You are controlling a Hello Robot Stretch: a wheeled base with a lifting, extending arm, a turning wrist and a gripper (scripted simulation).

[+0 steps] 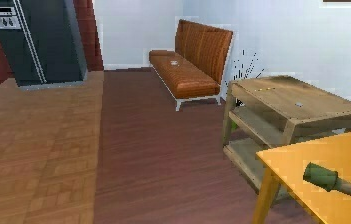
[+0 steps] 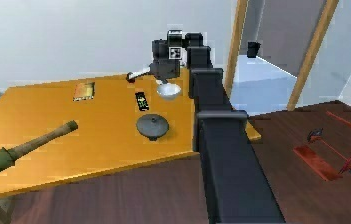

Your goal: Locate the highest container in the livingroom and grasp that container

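Note:
The dark arm (image 2: 223, 140) rises from the bottom edge over an orange table (image 2: 93, 150). Its gripper (image 2: 146, 72) stands above the table's far edge, next to a small white bowl (image 2: 168, 91). With the bowl and tabletop behind the gripper, I cannot tell whether it holds anything. A dark round dish (image 2: 153, 126) lies nearer on the table. Through the doorway on the arm side view's right, a small dark cup (image 2: 254, 48) stands on a pale surface. The orange table's corner (image 1: 293, 160) fills the forward view's bottom right.
A green-headed mallet-like tool lies on the table, with a dark remote (image 2: 140, 101) and a flat brown book (image 2: 83, 91). Ahead are a wooden shelf table (image 1: 283, 105), a brown sofa (image 1: 193, 60) and a dark fridge (image 1: 43, 40). Red objects (image 2: 328, 150) lie on the floor.

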